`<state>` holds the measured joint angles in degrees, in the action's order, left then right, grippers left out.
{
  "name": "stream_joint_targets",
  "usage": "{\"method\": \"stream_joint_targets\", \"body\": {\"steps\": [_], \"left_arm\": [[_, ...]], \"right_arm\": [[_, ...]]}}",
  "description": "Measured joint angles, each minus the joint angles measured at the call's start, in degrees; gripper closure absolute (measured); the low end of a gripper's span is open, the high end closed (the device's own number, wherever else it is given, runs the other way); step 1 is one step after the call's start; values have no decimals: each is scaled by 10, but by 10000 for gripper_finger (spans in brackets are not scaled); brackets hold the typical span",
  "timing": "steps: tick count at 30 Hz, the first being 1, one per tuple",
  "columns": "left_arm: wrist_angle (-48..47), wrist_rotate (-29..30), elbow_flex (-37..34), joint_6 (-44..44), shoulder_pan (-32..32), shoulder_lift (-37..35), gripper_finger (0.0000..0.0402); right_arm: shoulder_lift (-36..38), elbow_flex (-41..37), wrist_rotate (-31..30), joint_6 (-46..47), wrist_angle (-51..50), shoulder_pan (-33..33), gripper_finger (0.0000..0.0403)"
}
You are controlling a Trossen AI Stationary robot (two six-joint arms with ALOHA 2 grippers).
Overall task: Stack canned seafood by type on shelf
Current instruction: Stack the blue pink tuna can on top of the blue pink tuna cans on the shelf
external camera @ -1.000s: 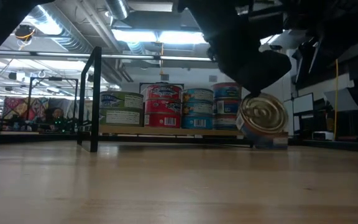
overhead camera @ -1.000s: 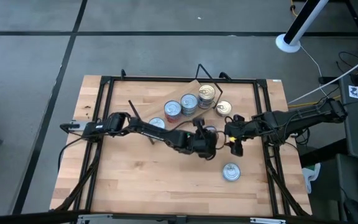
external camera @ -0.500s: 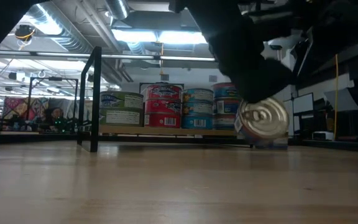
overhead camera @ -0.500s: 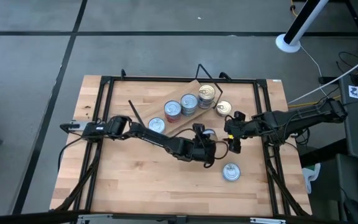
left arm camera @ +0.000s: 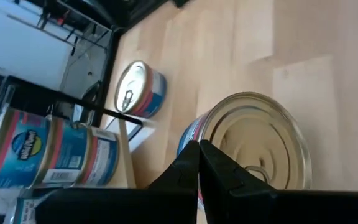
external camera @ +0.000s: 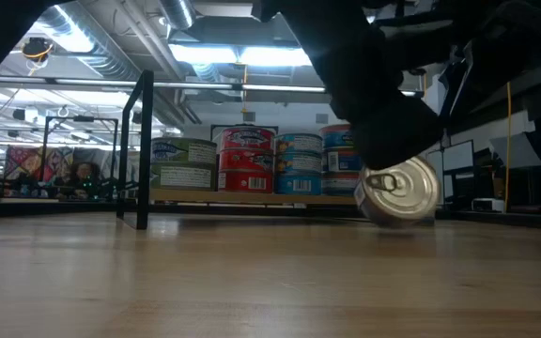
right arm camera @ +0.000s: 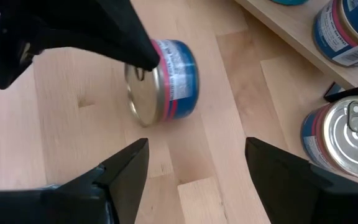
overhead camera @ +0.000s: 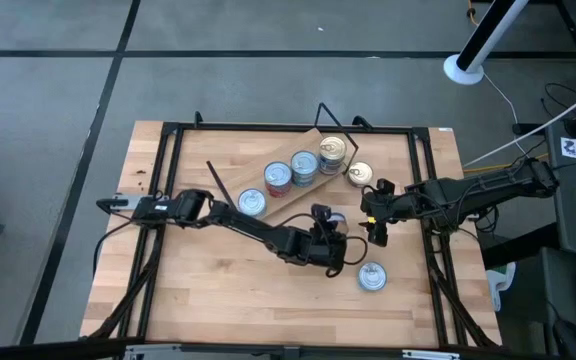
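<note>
A blue-and-red-labelled tin point(right arm camera: 163, 81) is seen held tilted just above the wooden tabletop point(overhead camera: 208, 290), its silvery pull-tab lid turned sideways. In the overhead view the tin is almost wholly hidden beneath the left gripper point(overhead camera: 330, 250), whose dark fingers are pressed together on the tin's upper rim. In the table-level view the arm above the tin is reduced to a black silhouette cut off by the top of the frame.

The left arm is stretched low across the table from its left side, bent toward the centre. The right gripper point(overhead camera: 373, 226) is held just beside the tilted tin, its two fingers point(right arm camera: 126, 168) spread wide and empty, the arm reaching in from the right edge.

A second flat round tin point(overhead camera: 371, 277) lies lid-up near the front, apart from both grippers. Another gold-lidded tin point(overhead camera: 359, 175) sits on the table just off the end of the shelf point(overhead camera: 280, 155), a pale wood plank with thin black wire ends set at an angle. On it, stacks of labelled tins point(external camera: 244, 160) are ranged side by side; their back rows are hidden.
</note>
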<state>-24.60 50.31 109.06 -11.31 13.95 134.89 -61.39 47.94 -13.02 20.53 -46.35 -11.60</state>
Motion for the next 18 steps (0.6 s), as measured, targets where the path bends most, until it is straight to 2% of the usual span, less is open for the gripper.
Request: {"method": "stream_joint_targets", "body": {"steps": [9, 18], "left_arm": [[0, -70, 0, -11, 1, -1, 395], [-4, -80, 0, -11, 5, 0, 317]], "right_arm": [[0, 0, 0, 0, 0, 0, 137], [0, 0, 6, 0, 0, 0, 137]]}}
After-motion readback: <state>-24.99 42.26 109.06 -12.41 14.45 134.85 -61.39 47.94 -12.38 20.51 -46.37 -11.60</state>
